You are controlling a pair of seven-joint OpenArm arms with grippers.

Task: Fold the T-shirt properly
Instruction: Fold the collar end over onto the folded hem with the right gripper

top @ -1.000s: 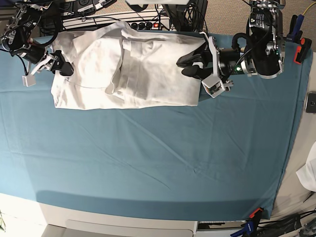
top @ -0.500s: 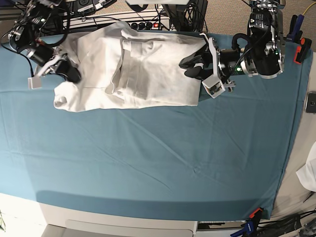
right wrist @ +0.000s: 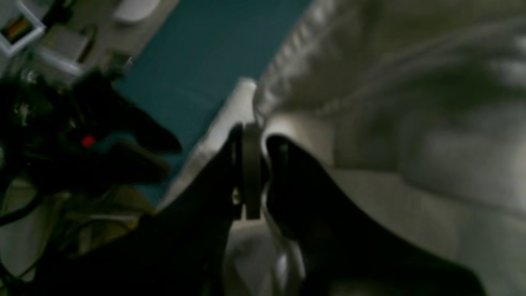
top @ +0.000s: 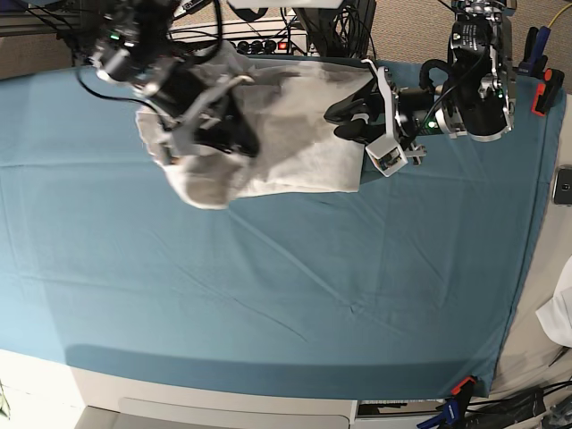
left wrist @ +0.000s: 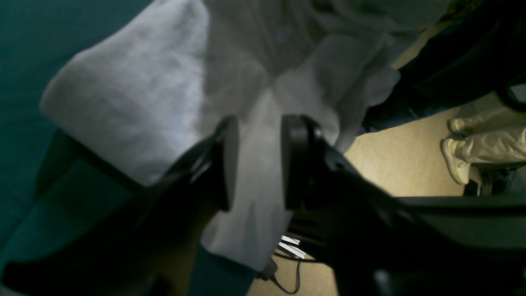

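Observation:
The white T-shirt [top: 304, 125] lies bunched at the far side of the teal table cloth [top: 268, 286]. My right gripper [top: 241, 138] is on the base view's left, shut on the shirt's left part, which it holds raised and drawn over the middle of the shirt. In the right wrist view the pads of that gripper [right wrist: 263, 139] pinch a thin edge of the T-shirt [right wrist: 411, 123]. My left gripper [top: 333, 123] sits at the shirt's right edge. Its jaws [left wrist: 261, 123] stand apart, with the white T-shirt [left wrist: 135, 98] showing in the gap.
A power strip [top: 259, 45] and cables run behind the table's far edge. A phone [top: 563, 185] and white fabric [top: 561, 315] lie off the right side. Orange clamps [top: 547, 89] [top: 462, 386] pin the cloth at the right corners.
My right gripper shut on the shirt's left edge, lifted it and carried it rightward over the shirt's body. The left arm stayed where it was.

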